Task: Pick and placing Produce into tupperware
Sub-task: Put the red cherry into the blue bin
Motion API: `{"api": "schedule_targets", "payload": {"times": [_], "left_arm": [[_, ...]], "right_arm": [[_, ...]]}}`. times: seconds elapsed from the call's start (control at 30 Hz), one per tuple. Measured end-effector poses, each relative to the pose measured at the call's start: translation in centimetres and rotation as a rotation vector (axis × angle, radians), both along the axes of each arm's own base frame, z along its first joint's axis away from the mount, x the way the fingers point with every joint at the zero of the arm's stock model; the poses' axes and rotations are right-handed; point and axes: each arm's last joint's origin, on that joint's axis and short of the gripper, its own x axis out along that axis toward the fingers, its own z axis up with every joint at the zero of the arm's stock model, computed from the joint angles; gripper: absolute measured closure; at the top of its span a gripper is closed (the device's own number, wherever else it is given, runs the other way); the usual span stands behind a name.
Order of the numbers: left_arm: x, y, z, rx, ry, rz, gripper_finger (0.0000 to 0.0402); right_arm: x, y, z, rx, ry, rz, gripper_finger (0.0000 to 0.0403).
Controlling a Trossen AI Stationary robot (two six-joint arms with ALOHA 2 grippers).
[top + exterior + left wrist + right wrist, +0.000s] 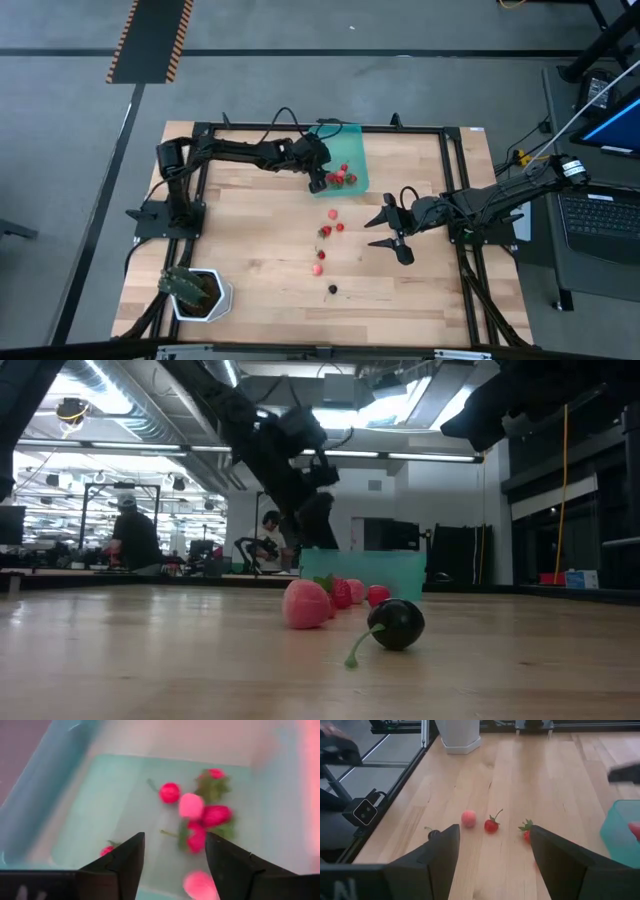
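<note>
1. High view: the left gripper (318,172) sits over the teal tupperware (352,140) at the table's far edge, with red produce (343,177) gathered in the container's near corner. More fruits (333,214) trail across the wooden table (260,240) down to a dark berry (333,289). The right gripper (381,233) waits to the right, fingers spread wide. A white pot (205,297) stands at the near left corner.
2. Low view: the dark berry (397,624) and a pink fruit (306,604) sit up front, the tupperware (390,572) behind them.
3. Left wrist view: fingers (125,862) apart and empty above the tupperware (60,795), fruits (192,806) below.
4. Right wrist view: fingers (445,852) wide, with the table's fruits (491,825) ahead.
</note>
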Motion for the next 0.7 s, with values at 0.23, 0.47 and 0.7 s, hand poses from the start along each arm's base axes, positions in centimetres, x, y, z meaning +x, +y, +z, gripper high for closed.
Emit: {"api": "schedule_targets", "payload": {"times": [0.23, 0.47, 0.7], "left_arm": [[-1.1, -3.5, 5.2, 0.03, -0.076, -0.1, 0.0206], [-3.5, -8.5, 7.4, 0.019, -0.184, -0.24, 0.0205], [-6.7, -12.3, 7.2, 0.025, -0.43, -0.314, 0.0207]], "right_arm": [[0.0, 0.0, 0.0, -0.003, 0.003, 0.001, 0.0159], [0.0, 0.0, -0.1, 0.045, 0.022, -0.022, 0.0159], [0.0, 0.0, -0.1, 0.09, 0.025, -0.043, 0.0159]]}}
